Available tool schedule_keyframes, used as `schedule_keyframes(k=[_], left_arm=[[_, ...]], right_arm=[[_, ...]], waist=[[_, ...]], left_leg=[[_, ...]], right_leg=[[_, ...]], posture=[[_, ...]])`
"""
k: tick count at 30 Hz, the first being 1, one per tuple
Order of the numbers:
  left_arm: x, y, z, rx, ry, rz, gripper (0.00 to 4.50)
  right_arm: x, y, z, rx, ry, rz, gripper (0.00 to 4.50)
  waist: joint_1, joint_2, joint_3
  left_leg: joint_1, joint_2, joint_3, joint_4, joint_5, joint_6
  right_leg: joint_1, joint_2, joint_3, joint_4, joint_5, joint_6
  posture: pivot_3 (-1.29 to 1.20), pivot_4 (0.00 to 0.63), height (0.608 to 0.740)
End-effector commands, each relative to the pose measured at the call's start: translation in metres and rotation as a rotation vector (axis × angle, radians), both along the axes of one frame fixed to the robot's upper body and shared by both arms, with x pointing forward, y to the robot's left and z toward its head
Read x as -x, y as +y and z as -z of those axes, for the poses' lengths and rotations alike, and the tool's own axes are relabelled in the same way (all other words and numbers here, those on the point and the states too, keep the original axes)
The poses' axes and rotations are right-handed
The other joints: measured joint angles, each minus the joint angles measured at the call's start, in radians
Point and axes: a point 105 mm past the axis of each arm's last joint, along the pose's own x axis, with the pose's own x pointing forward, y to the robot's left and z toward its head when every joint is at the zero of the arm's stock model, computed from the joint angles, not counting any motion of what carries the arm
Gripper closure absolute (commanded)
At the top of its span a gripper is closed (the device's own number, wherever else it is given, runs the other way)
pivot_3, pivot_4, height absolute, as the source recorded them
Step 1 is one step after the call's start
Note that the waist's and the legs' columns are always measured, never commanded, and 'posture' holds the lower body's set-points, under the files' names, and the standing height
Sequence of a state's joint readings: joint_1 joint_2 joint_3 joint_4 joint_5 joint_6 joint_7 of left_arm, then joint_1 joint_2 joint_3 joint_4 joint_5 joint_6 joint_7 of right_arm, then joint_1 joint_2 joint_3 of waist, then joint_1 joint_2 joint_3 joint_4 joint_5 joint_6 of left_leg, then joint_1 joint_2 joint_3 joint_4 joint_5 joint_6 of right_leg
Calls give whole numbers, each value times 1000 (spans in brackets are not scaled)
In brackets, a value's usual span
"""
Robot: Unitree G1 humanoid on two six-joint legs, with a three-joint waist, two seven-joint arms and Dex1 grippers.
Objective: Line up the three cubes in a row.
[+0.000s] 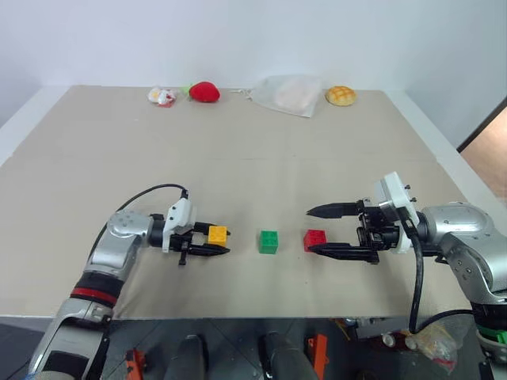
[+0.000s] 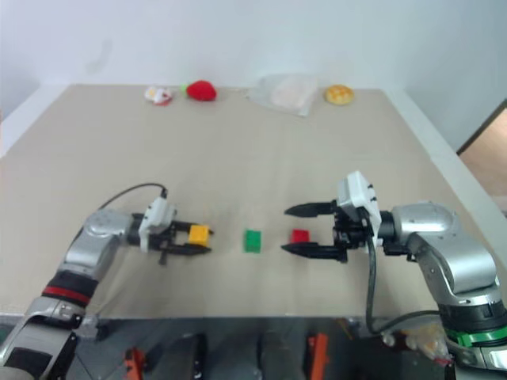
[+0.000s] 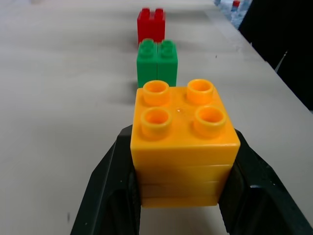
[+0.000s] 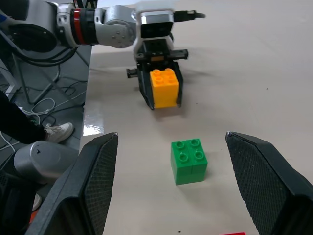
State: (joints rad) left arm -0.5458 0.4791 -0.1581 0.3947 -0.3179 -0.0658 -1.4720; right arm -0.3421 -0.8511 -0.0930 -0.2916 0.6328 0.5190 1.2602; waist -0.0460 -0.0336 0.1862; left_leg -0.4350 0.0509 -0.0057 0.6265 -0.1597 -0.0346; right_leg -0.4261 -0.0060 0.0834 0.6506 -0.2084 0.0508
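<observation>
- Left wrist view: your left tool pinches the yellow-orange cube by two opposite side walls, studs up, low over the worktop.
- Green cube and red cube sit ahead of it, near each other but apart, roughly on one line.
- Right tool hangs spread wide, its fingers well above the red cube, touching nothing as far as you can see.
- Cubes look like hard, light, smooth plastic: grip the flat sides, not the studs; expect them to slide if nudged.
- Plush strawberry, bun, a pale bag and a small wrapper lie at the far edge, well apart from the row.
</observation>
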Motion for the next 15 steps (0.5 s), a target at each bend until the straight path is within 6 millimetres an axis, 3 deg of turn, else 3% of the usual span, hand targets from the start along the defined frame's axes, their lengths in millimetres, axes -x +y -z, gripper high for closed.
schedule_keyframes(k=[1,15], left_arm=[[-3,-5,-5,10,-32,22,3126],[-12,-5,13,-43,-96,-3,3126]], right_arm=[[-1,1,-16,-20,-70,10,845],[-7,4,-17,-37,-85,21,845]], waist=[[0,0,0],[2,0,0]], left_leg=[[0,0,0,0,0,0],[-1,0,0,1,0,0]], right_leg=[[0,0,0,0,0,0],[0,0,0,0,1,0]], posture=[[0,150,739],[0,150,739]])
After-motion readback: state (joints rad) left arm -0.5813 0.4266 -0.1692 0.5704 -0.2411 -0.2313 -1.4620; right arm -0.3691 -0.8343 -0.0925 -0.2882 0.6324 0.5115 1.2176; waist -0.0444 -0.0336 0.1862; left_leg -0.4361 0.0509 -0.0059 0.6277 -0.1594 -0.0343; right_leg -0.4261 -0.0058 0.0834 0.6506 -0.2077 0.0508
